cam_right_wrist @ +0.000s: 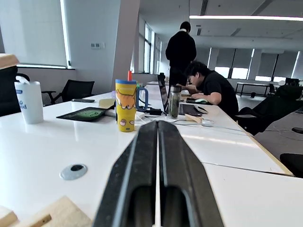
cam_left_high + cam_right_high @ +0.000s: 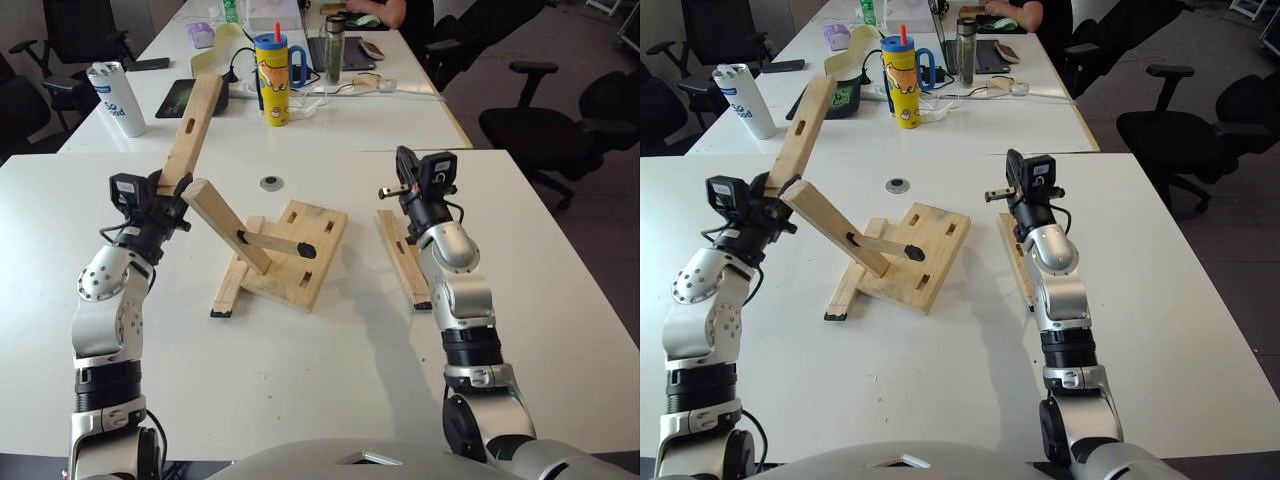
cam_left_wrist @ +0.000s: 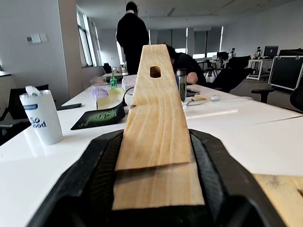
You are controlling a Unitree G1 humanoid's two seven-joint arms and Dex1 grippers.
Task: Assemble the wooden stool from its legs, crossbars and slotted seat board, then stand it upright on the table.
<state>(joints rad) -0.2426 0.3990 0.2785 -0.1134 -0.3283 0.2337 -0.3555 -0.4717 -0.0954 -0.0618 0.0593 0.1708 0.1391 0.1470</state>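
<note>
My left gripper (image 2: 167, 190) is shut on a wooden leg (image 2: 194, 128) that rises tilted up and away; the left wrist view shows this leg (image 3: 156, 109) between the black fingers (image 3: 90, 175), with a hole near its top. A second leg (image 2: 228, 226) slants from beside that gripper down onto the slotted seat board (image 2: 305, 262), with a dark-tipped crossbar (image 2: 280, 245) stuck in its side. Another leg (image 2: 229, 287) lies under the board's left edge. A further leg (image 2: 404, 255) lies flat beside my right arm. My right gripper (image 2: 404, 160) points forward above it, shut and holding nothing (image 1: 158, 142).
A round grommet (image 2: 271, 183) sits in the table behind the board. On the far table stand a yellow cup (image 2: 272, 78), a white tumbler (image 2: 115, 98), a black mat (image 2: 188, 98) and a bottle (image 2: 334, 45). Office chairs (image 2: 560, 125) stand to the right.
</note>
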